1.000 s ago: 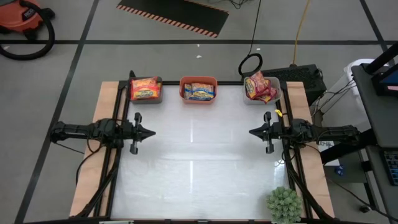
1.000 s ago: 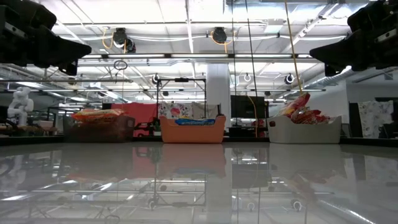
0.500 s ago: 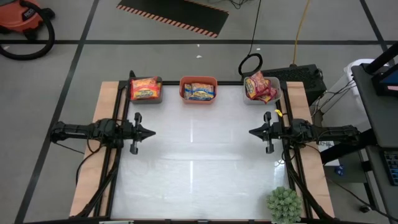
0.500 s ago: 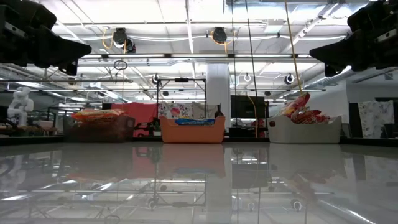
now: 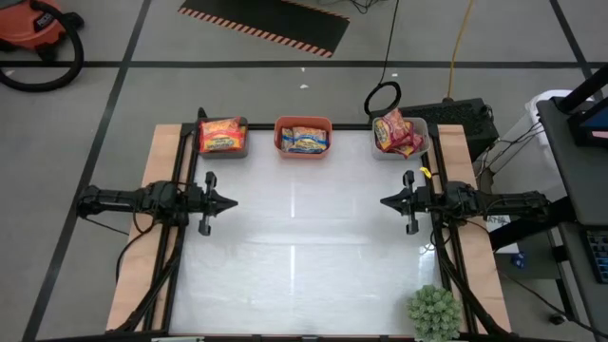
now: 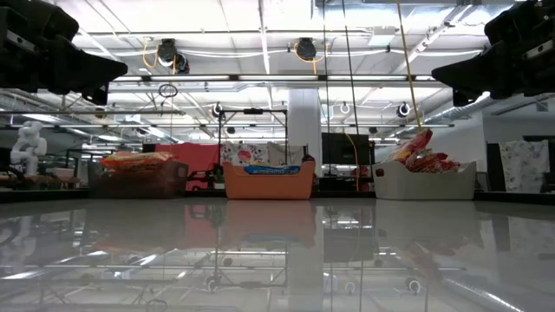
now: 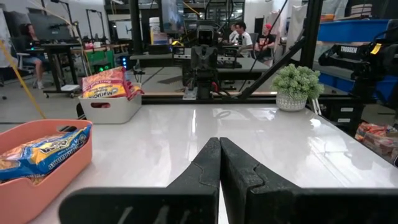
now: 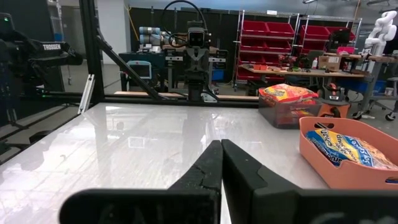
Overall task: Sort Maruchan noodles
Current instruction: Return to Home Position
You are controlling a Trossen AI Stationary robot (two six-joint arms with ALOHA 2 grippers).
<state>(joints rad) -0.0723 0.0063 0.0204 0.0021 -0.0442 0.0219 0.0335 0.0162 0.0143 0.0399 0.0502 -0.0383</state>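
Observation:
The Maruchan noodles lie in three bins along the table's far edge. Orange-yellow packets [image 5: 220, 136] fill the dark bin at the far left. Blue-and-yellow packets [image 5: 304, 140] lie in the orange bin [image 5: 303, 123] in the middle. Red-and-white packets [image 5: 396, 132] are heaped in the white bin [image 6: 425, 181] at the far right. My left gripper [image 5: 233, 201] hovers shut at the table's left edge, pointing level toward the right. My right gripper [image 5: 383, 201] hovers shut at the right edge, facing it. Neither holds anything.
A green spiky plant [image 5: 435, 312] stands at the near right corner. The white tabletop [image 5: 304, 247] between the two grippers is bare and glossy. Black arm frames run along both side edges. Shelves, benches and people show in the room beyond.

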